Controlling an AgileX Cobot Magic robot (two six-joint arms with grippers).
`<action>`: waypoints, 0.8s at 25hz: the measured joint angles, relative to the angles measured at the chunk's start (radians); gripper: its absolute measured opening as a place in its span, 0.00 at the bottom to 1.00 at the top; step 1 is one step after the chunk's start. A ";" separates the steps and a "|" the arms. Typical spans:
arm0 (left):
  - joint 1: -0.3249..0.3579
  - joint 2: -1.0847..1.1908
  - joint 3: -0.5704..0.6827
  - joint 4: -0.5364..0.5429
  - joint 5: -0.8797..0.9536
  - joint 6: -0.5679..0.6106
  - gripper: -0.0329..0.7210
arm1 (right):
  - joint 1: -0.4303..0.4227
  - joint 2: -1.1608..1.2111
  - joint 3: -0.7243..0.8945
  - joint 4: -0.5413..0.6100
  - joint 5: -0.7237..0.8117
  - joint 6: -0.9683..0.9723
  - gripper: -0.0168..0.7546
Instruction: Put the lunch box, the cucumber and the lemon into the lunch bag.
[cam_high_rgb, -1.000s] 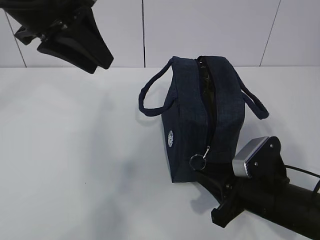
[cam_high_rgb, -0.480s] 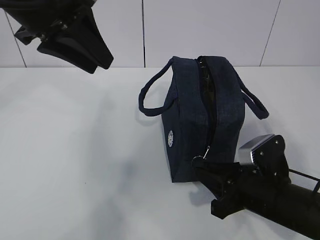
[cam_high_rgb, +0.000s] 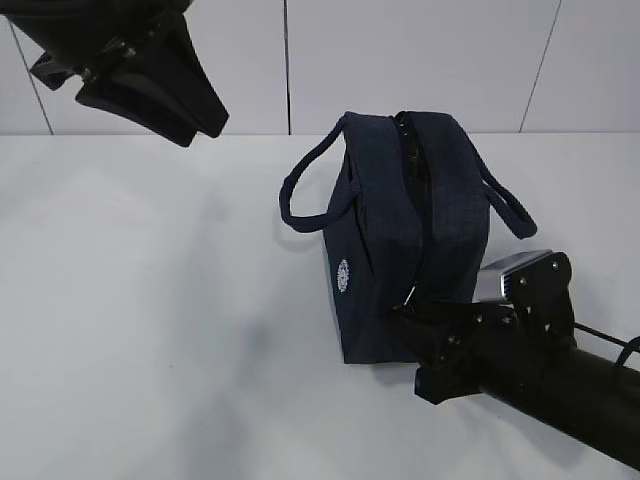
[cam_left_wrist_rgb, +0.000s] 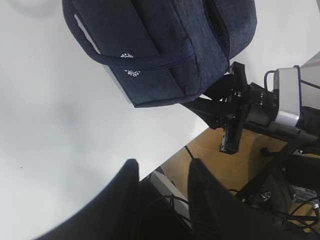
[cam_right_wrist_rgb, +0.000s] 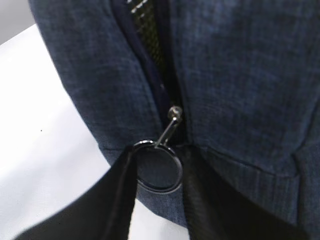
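Navy woven-fabric bag (cam_high_rgb: 410, 230), boxy, loop handles either side, stands on the white surface (cam_high_rgb: 150, 320). Right fingers (cam_right_wrist_rgb: 157, 172) flank its metal zipper ring (cam_right_wrist_rgb: 159, 167), slightly parted; grip uncertain. Left fingers (cam_left_wrist_rgb: 162, 192) hang apart, well clear, holding nothing.

Hidden: inside of lunch bag (cam_high_rgb: 410, 230) behind a narrow zipper gap. Cut off by the frame edge: left arm (cam_high_rgb: 120, 60). Blurred: ring pull (cam_right_wrist_rgb: 157, 167) between dark fingers.

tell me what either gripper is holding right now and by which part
The right gripper has the lunch bag's metal ring pull between its fingers; a firm grip cannot be told. The left gripper holds nothing.
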 joint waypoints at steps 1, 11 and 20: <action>0.000 0.000 0.000 -0.002 0.000 0.000 0.36 | 0.000 0.002 -0.002 0.000 0.000 0.000 0.41; 0.000 0.000 0.000 -0.020 0.000 0.000 0.36 | 0.000 0.040 -0.017 -0.034 0.000 -0.007 0.49; 0.000 0.000 0.000 -0.030 0.000 0.000 0.36 | 0.000 0.081 -0.054 -0.024 0.000 -0.009 0.49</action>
